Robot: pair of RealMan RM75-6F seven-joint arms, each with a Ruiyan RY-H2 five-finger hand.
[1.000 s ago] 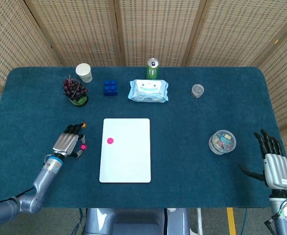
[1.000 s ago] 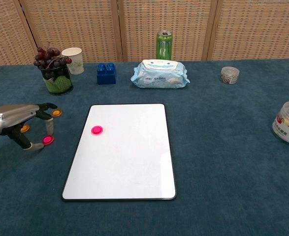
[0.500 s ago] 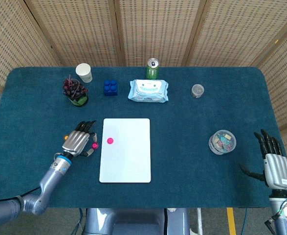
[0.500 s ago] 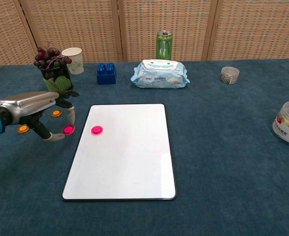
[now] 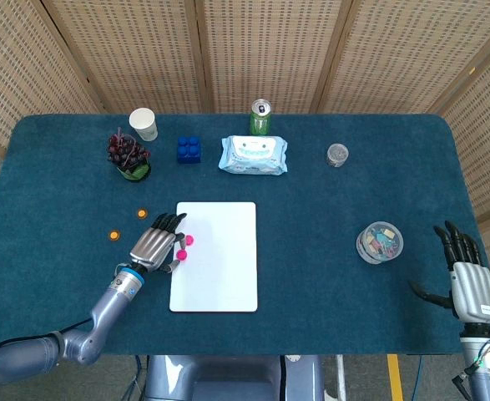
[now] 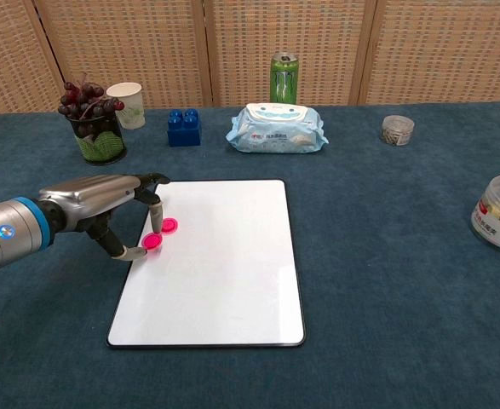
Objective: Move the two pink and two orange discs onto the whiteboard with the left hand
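My left hand (image 5: 155, 244) pinches a pink disc (image 5: 180, 255) between thumb and a finger, right at the left edge of the whiteboard (image 5: 221, 271). The chest view shows the same hand (image 6: 105, 204) with the disc (image 6: 152, 241) just above the whiteboard (image 6: 224, 273). A second pink disc (image 5: 189, 240) (image 6: 169, 225) lies on the board close beside it. Two orange discs (image 5: 141, 214) (image 5: 114, 235) lie on the cloth left of the hand; the arm hides them in the chest view. My right hand (image 5: 466, 269) rests open at the table's right front edge.
Along the back stand a cup of grapes (image 5: 128, 156), a paper cup (image 5: 143, 124), a blue brick (image 5: 189, 149), a wipes pack (image 5: 254, 155), a green can (image 5: 261, 117) and a small jar (image 5: 337, 154). A round container (image 5: 379, 241) sits at the right.
My left hand has carried the pink disc rightwards from the cloth to the whiteboard's left edge, uncovering one orange disc in the head view. The right hand has not moved.
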